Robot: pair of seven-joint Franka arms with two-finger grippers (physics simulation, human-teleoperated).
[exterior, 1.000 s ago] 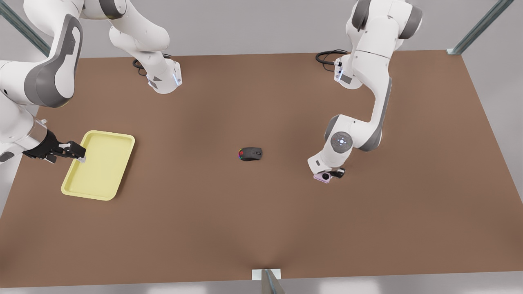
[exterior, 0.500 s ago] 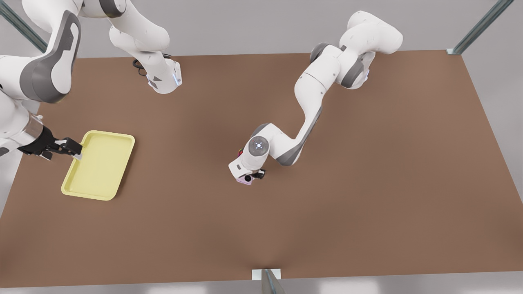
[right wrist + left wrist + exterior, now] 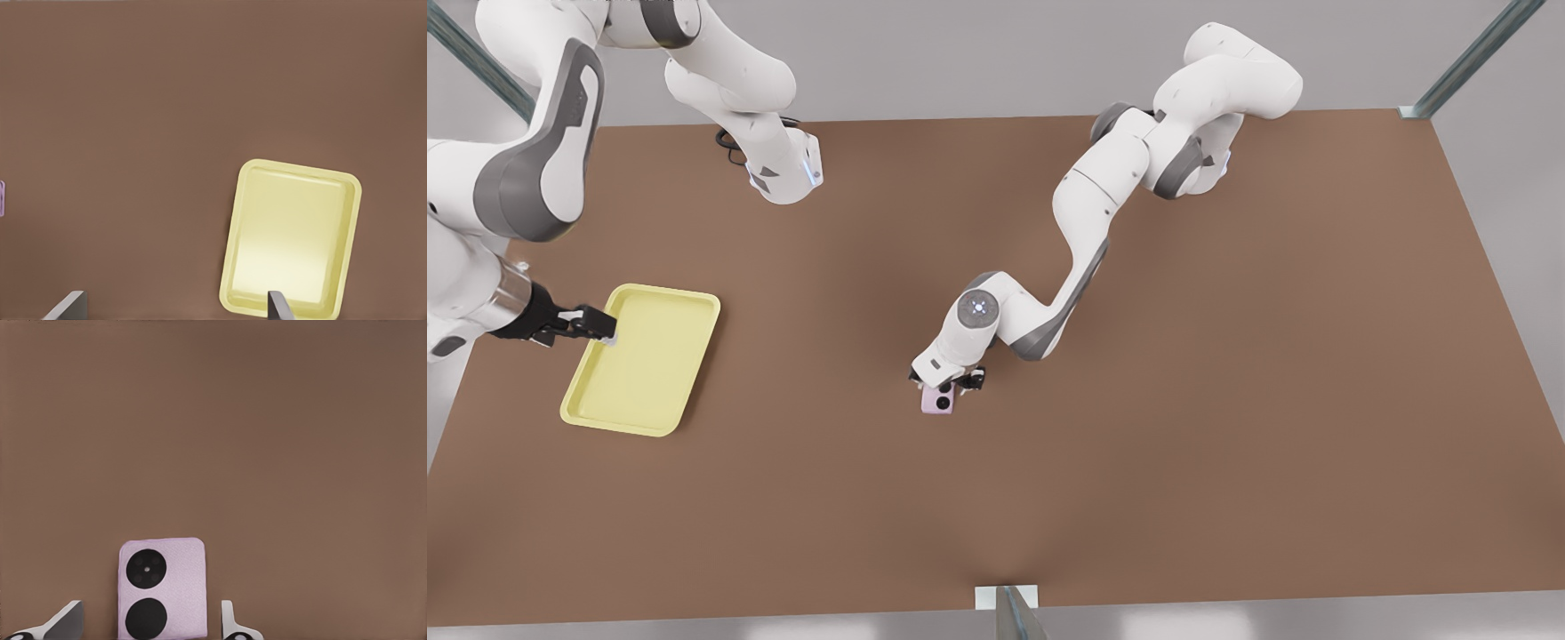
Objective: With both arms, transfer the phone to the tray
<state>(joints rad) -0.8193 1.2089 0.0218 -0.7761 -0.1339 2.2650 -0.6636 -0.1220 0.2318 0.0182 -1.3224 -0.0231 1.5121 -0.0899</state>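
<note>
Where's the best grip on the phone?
Its two opposite side edges, coming straight down: the phone lies flat on the table, camera circles up, so only the thin edges offer parallel faces. The left gripper hangs over it, fingers open either side. The right gripper waits by the tray.

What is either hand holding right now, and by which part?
Nothing. The left hand straddles the phone with gaps either side; the right hand hangs open by the tray.
</note>
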